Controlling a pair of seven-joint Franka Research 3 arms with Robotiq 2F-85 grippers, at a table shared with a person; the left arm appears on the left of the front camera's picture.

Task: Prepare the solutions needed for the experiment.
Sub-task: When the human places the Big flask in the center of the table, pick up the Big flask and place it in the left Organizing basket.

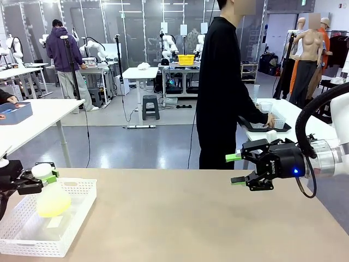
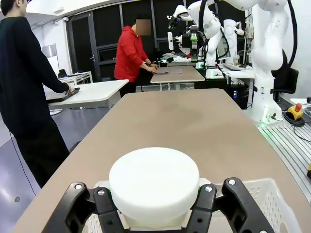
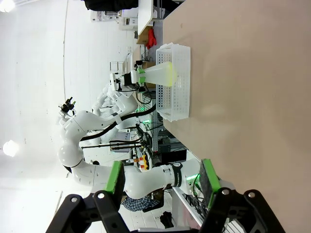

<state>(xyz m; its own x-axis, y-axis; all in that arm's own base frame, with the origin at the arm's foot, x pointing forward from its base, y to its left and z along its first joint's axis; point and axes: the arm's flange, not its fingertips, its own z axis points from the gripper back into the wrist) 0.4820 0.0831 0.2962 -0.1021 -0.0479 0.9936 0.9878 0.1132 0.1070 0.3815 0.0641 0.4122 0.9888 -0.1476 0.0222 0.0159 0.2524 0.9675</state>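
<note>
Front view shows the tan table mostly bare, its wide middle free between the two arms, with the person standing at the far side, turned toward another table. At the table's left end sits a white mesh basket, its near corner close to the table's front edge. Over the basket, the left gripper is clamped on the neck of a flask with a white cap; the yellow-green liquid lies as a shallow layer in its wide bottom. The flask's base appears to sit inside the basket walls, so I judge the step in hand is setting the flask down there. That calls for a straight descent until the base rests on the basket floor, kept level so the liquid stays put, then a release. The right gripper hangs above the table's right part, jaws wide and empty, well apart from the basket, leaving free room.
</note>
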